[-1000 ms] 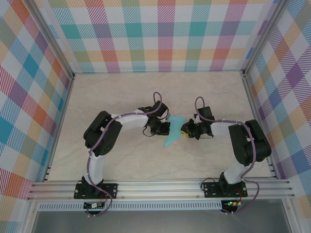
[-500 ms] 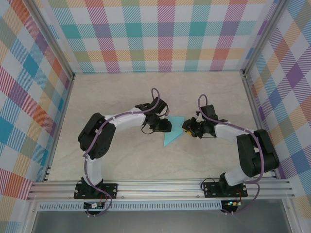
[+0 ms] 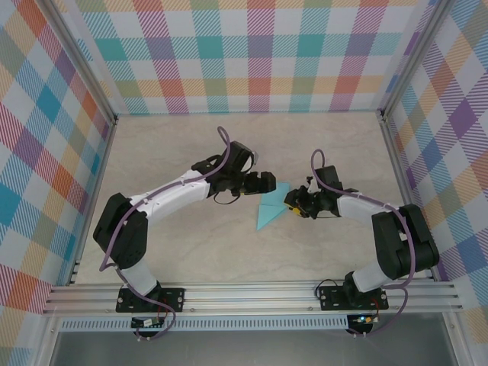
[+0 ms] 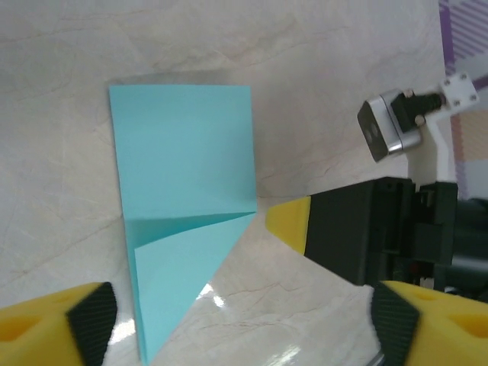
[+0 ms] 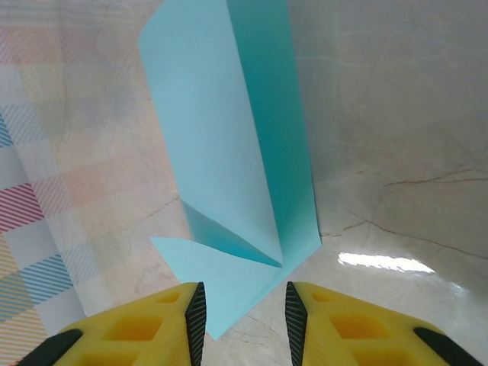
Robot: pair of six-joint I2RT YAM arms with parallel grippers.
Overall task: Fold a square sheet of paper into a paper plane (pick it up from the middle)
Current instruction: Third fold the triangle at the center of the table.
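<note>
Left claw point(image 3: 264, 183) is standing wide open above the far end of the folded sheet of paper point(image 3: 270, 209), gripping nothing, and in its own camera I am seeing the paper point(image 4: 183, 160) lying flat on the tabletop point(image 3: 191, 252) ahead of its spread fingertips point(image 4: 90, 316). Right claw point(image 3: 292, 204) is sitting at the sheet's right edge with its jaws narrow but apart. From its wrist I am watching the pointed corner of the paper point(image 5: 229, 168) reaching into the gap of the right claw point(image 5: 244, 314), and I am not seeing either pad pressing on it. My main worry is that corner: if the right claw is closing or sliding while the flap is lying loose between the pads, I am expecting it to crumple the tip or drag the whole sheet across the glossy stone, skewing the crease. The folded triangle is also looking slightly lifted, so it may be springing open with nothing pinning it. The two claws are working near each other, so a careless descent on the left is risking a knock against the right one.
</note>
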